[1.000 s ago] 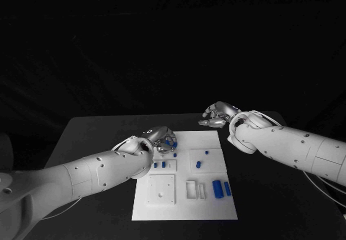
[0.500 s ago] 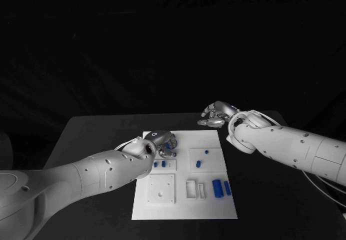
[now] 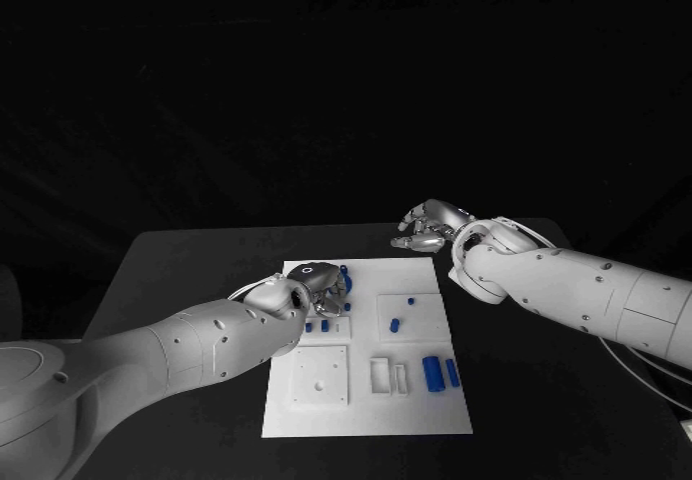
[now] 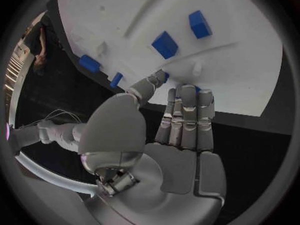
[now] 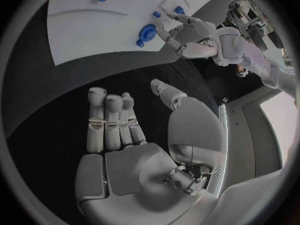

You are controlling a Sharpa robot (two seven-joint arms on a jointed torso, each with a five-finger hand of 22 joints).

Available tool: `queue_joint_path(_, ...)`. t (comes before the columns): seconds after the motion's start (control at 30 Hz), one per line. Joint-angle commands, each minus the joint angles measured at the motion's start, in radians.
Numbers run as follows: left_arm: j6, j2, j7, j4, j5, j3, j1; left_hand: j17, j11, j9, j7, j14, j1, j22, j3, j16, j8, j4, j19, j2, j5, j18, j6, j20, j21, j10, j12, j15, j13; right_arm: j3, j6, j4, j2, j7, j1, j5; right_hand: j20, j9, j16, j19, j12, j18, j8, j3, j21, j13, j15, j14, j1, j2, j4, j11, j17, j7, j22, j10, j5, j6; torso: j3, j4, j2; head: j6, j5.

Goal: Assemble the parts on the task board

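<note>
Movement on the left: the left hand [image 3: 320, 283] has dropped a little and now hangs still over the board's 11 o'clock corner, fingertips [image 4: 157, 77] down among the blue parts [image 3: 323, 326]. Whether they pinch anything, I cannot tell. The right hand [image 3: 428, 226] stays curled and empty beyond the 1 o'clock corner. A pick looks close.
</note>
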Motion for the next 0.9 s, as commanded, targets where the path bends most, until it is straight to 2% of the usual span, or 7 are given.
queue_joint_path(0.03,0.009,0.006,0.002,0.001,-0.01,0.0,-0.001,0.003,0.009,-0.003,0.0,0.007,0.007,0.003,-0.001,0.007,-0.004,0.008,0.008,0.007,-0.001,0.07,0.006,0.0,0.008,0.004,-0.007,-0.004,-0.002,0.0,0.0,0.0,0.002,0.014,0.0,0.001,0.008,-0.001,-0.027,-0.02,-0.021,0.069,-0.003,0.01,-0.024,-0.024,0.0,-0.015,-0.005,0.004,0.001,0.001,-0.015,0.004,0.003,-0.01,0.004,-0.006,0.0003,0.0008,-0.001,-0.002,-0.002)
queue_joint_path(0.3,0.019,0.008,0.007,-0.003,-0.004,0.0,-0.002,0.014,0.002,-0.01,-0.002,0.016,0.012,0.01,-0.005,0.027,-0.001,0.008,0.017,0.017,0.002,0.073,0.011,-0.005,0.018,0.03,-0.009,-0.01,-0.004,0.0,0.001,0.0,0.004,0.015,0.0,0.001,0.015,-0.001,-0.045,-0.021,-0.031,0.069,-0.002,0.009,-0.041,-0.044,0.001,-0.012,-0.004,0.004,-0.001,0.002,-0.026,0.004,-0.004,-0.007,0.004,-0.009,0.0012,0.0016,-0.002,-0.006,-0.005)
queue_joint_path(0.43,0.022,0.012,0.012,-0.009,-0.001,0.0,-0.007,0.02,-0.003,-0.013,-0.004,0.017,0.012,0.014,-0.007,0.037,0.006,0.009,0.019,0.024,0.002,0.073,0.023,-0.008,0.023,0.047,-0.009,-0.015,-0.005,0.0,0.0,-0.002,0.005,0.019,0.0,0.003,0.019,-0.001,-0.056,-0.025,-0.035,0.069,-0.001,0.01,-0.052,-0.054,0.002,-0.015,-0.005,0.004,-0.001,0.002,-0.032,0.005,-0.008,-0.008,0.004,-0.01,0.0016,0.0019,-0.002,-0.008,-0.006)
queue_joint_path(0.57,0.034,0.015,0.032,-0.016,0.024,0.0,-0.014,0.022,-0.006,-0.014,-0.007,0.017,0.011,0.016,-0.008,0.041,0.01,0.009,0.02,0.031,0.002,0.072,0.03,-0.01,0.025,0.056,-0.009,-0.017,-0.006,0.0,0.0,-0.001,0.009,0.023,0.0,0.006,0.037,0.0,-0.104,-0.053,-0.065,0.069,0.001,0.014,-0.093,-0.091,0.004,-0.031,-0.008,0.004,0.0,0.004,-0.056,0.007,-0.024,-0.016,0.004,-0.013,0.0014,0.0012,-0.002,-0.01,-0.006)
queue_joint_path(0.7,0.033,0.018,0.042,-0.02,0.033,0.0,-0.019,0.022,-0.006,-0.015,-0.007,0.017,0.011,0.016,-0.008,0.042,0.011,0.009,0.02,0.033,0.002,0.072,0.031,-0.01,0.025,0.057,-0.009,-0.018,-0.006,0.0,0.002,-0.002,0.011,0.026,0.0,0.009,0.043,0.001,-0.121,-0.062,-0.076,0.069,0.002,0.016,-0.107,-0.103,0.006,-0.038,-0.009,0.003,-0.001,0.006,-0.064,0.008,-0.029,-0.021,0.005,-0.014,0.0014,-0.0003,-0.001,-0.011,-0.008)
queue_joint_path(0.73,0.032,0.019,0.043,-0.02,0.035,0.0,-0.02,0.023,-0.008,-0.015,-0.008,0.018,0.009,0.017,-0.006,0.044,0.013,0.014,0.02,0.046,0.003,0.072,0.035,-0.011,0.026,0.062,-0.009,-0.019,-0.006,0.0,0.002,-0.002,0.012,0.026,0.0,0.009,0.055,0.001,-0.172,-0.109,-0.114,0.058,0.003,0.027,-0.15,-0.128,0.015,-0.077,-0.014,0.003,0.001,0.012,-0.087,0.012,-0.046,-0.056,0.007,-0.016,0.0013,0.0003,-0.001,-0.012,-0.008)
queue_joint_path(0.9,0.023,0.022,0.047,-0.023,0.042,0.0,-0.021,0.024,-0.008,-0.018,-0.009,0.019,0.008,0.017,-0.007,0.046,0.012,0.013,0.02,0.051,0.003,0.072,0.034,-0.012,0.027,0.063,-0.012,-0.02,-0.007,0.0,0.002,-0.003,0.013,0.028,0.0,0.01,0.08,0.005,-0.25,-0.127,-0.153,0.059,0.008,0.024,-0.213,-0.187,0.024,-0.072,-0.015,0.004,-0.005,0.019,-0.124,0.019,-0.079,-0.062,0.005,-0.02,0.0011,0.0026,-0.002,-0.014,-0.011)
